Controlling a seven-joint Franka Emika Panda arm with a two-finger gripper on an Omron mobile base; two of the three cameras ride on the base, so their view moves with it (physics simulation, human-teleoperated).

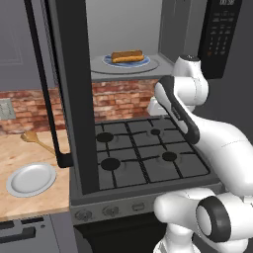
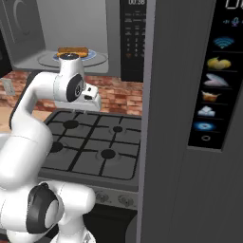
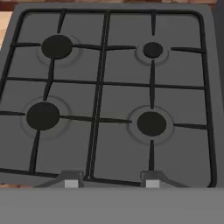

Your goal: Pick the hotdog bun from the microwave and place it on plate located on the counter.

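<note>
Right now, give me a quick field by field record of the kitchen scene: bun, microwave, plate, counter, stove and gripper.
hotdog bun: lies on a blue patterned plate on the turntable inside the microwave
microwave: above the stove, door swung wide open
plate: light grey, bare, on the counter left of the stove
counter: wood grain, also carries a wooden spoon
stove: four burners, nothing on them
gripper: hovers over the stove, fingers apart, holding nothing

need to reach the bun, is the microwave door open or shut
Open. The microwave door is swung out toward the camera, leaving the cavity exposed, with the hotdog bun visible inside on a blue patterned plate.
</note>
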